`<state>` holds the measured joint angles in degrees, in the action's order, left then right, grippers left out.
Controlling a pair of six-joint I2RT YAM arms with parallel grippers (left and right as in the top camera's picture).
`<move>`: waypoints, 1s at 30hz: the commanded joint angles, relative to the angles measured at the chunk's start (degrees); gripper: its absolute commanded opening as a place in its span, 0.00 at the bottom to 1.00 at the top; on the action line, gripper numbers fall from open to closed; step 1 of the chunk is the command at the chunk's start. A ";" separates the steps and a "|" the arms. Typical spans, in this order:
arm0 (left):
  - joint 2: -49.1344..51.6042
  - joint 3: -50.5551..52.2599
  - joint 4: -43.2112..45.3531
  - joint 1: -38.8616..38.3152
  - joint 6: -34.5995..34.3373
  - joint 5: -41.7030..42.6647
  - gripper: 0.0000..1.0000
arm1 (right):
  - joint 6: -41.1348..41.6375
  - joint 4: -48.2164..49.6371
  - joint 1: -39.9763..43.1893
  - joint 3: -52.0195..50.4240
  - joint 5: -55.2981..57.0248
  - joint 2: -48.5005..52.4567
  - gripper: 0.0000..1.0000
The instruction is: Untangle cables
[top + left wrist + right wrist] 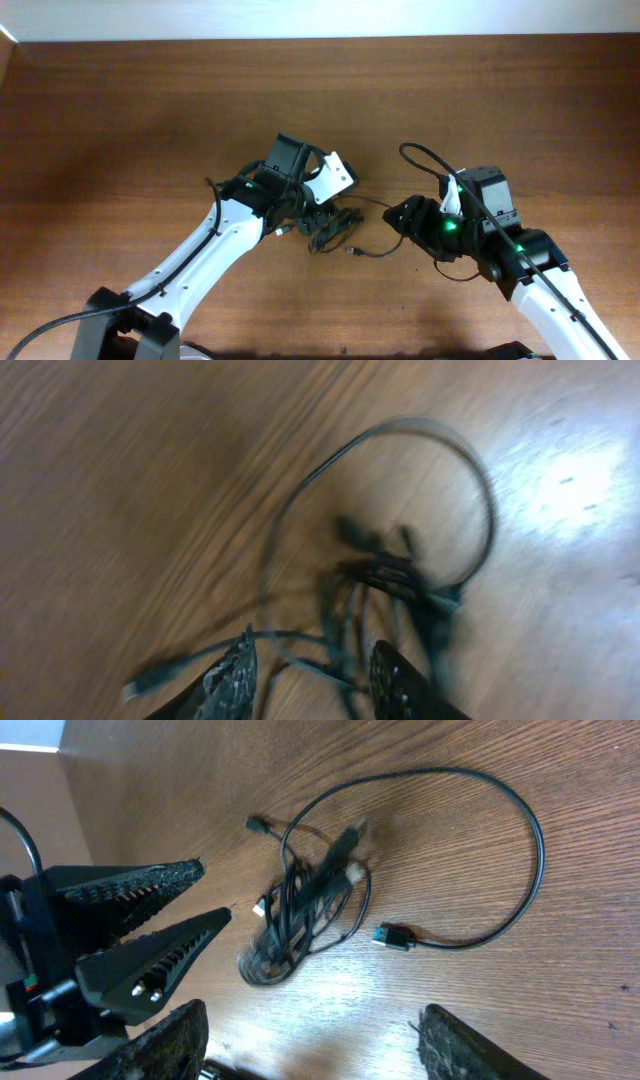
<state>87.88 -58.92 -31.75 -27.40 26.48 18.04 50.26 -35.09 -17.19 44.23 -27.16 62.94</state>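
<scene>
Right wrist view gives me the clearest read: the cables [300,920] lie bunched in 1 dark knot on the table [150,100], between the 2 arms. 1 loose cord [535,850] sweeps out from the knot in a wide arc and ends in a plug [395,937] lying just beside it.

My right claw [310,1015] is spread wide and holds nothing. It hangs over the bare wood near the plug. The left claw [215,890] is partly open with its tips above the knot, not touching it in this view. The left wrist picture is blurred; strands show between the fingers [235,680] there, but I judge nothing is pinched.

The risk I see is in the left claw closing on the whole bunch rather than 1 cord. Pulling then would drag the knot along or cinch it tighter. If the right claw takes the plug and pulls before the knot is pinned, everything slides together — nothing separates. The blur also makes aiming at a single strand a gamble.
</scene>
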 commanded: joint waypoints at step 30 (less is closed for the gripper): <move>6.14 -0.15 -4.15 -10.43 -16.83 -6.10 0.28 | -6.16 -24.72 13.09 5.88 13.92 -0.59 0.63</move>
<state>93.56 -59.09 -36.64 -37.87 10.74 14.96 45.25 -59.59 -4.51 48.86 -14.35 62.78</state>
